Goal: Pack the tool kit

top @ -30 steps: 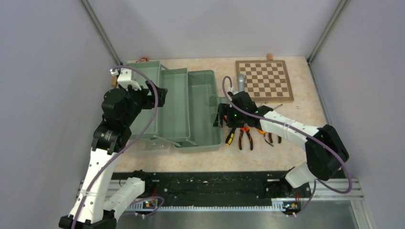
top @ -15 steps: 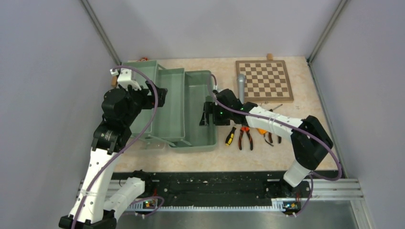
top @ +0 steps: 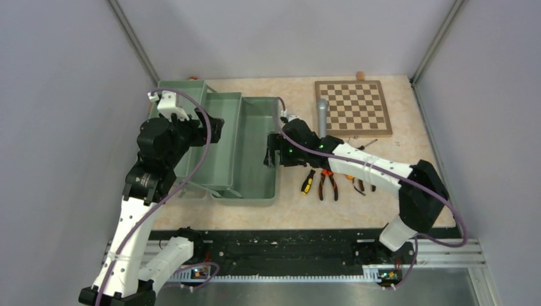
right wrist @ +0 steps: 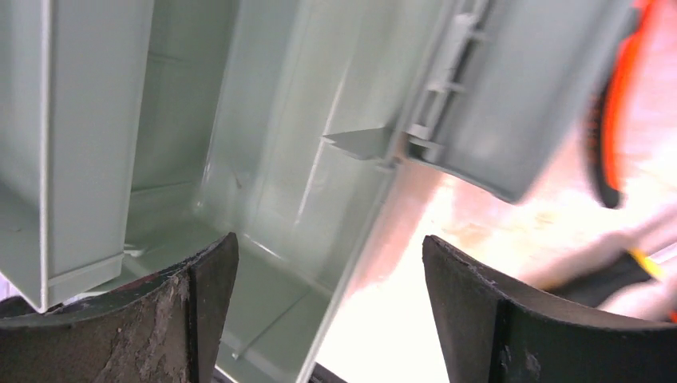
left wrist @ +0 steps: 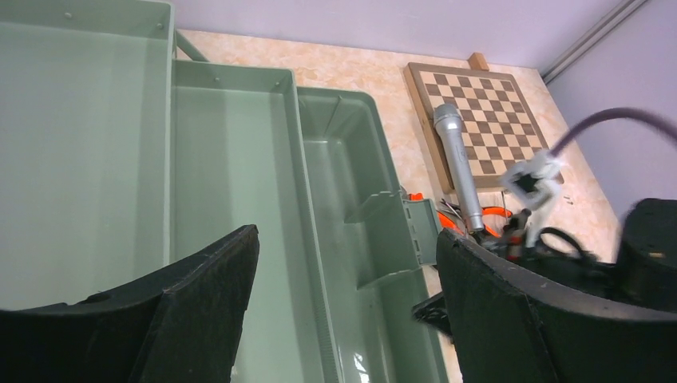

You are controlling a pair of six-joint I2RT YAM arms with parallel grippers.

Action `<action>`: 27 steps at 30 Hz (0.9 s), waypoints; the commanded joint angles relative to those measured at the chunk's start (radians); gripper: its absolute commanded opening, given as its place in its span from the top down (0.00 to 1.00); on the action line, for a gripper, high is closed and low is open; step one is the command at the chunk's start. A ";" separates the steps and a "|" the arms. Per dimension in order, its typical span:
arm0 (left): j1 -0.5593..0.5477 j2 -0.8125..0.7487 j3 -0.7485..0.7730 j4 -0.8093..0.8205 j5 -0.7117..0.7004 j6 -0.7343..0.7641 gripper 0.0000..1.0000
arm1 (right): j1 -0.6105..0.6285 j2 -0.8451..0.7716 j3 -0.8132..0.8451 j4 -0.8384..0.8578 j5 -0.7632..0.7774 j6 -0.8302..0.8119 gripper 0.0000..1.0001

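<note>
The pale-green toolbox (top: 255, 146) lies open at the left middle of the table, its trays fanned out; they look empty. It also shows in the left wrist view (left wrist: 239, 159) and the right wrist view (right wrist: 263, 159). My right gripper (top: 273, 153) is open and straddles the box's right wall (right wrist: 375, 231). My left gripper (top: 214, 131) is open and empty above the left trays. Orange-handled pliers (top: 328, 182) and a yellow-black screwdriver (top: 307, 183) lie on the table right of the box. I cannot make out the tape measure.
A wooden chessboard (top: 353, 107) lies at the back right, with a silver microphone (top: 322, 115) beside its left edge. More small tools lie partly under my right arm (top: 363, 185). The booth walls close in on both sides.
My right gripper has moved left against the toolbox's right wall, and the whole box has slid left, away from the pliers. My left arm has stayed in place.
</note>
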 commanded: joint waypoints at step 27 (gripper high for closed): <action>-0.004 -0.015 -0.014 0.010 -0.048 0.000 0.14 | -0.072 0.043 -0.183 -0.220 0.451 0.413 0.51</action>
